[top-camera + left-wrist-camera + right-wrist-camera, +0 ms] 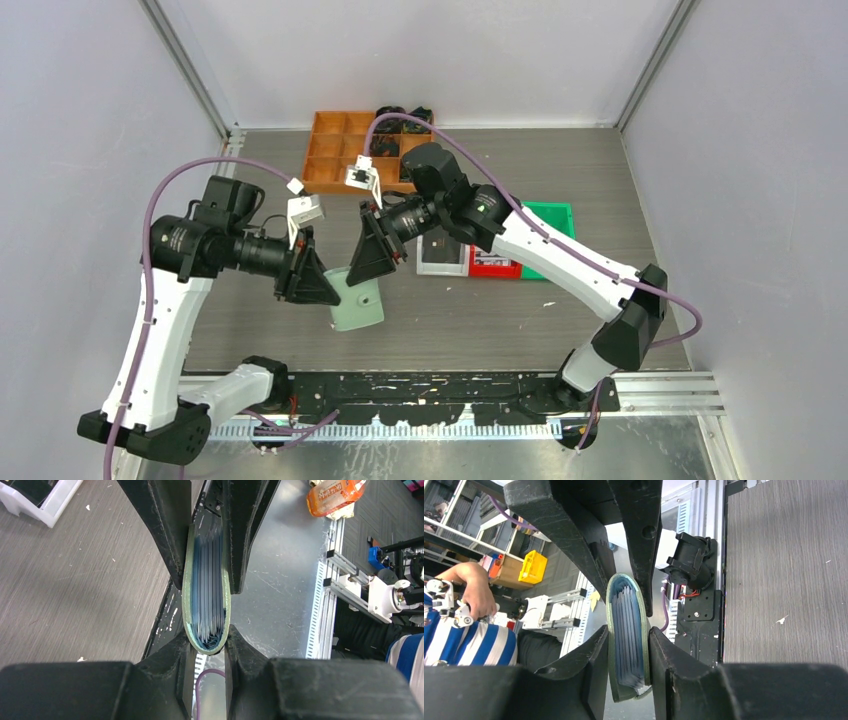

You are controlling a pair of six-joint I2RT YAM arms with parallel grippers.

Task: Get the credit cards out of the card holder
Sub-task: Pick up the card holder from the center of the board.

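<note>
The card holder (357, 305), pale sage green, hangs above the table near its front edge, held between both grippers. My left gripper (322, 288) is shut on its left part. My right gripper (375, 262) is shut on its upper right part. The left wrist view shows the holder (186, 580) edge-on, folded end pinched in my left gripper (207, 641). The right wrist view shows the holder (613, 675) pinched in my right gripper (629, 634). Thin grey-blue edges of credit cards (210, 575) and pockets are packed inside; they also show in the right wrist view (628, 630). No card is outside.
An orange tray (328, 150) with black items stands at the back. A white bin (444, 264), a red bin (494, 267) and a green bin (556, 214) sit right of centre under the right arm. The aluminium rail (660, 392) runs along the near edge.
</note>
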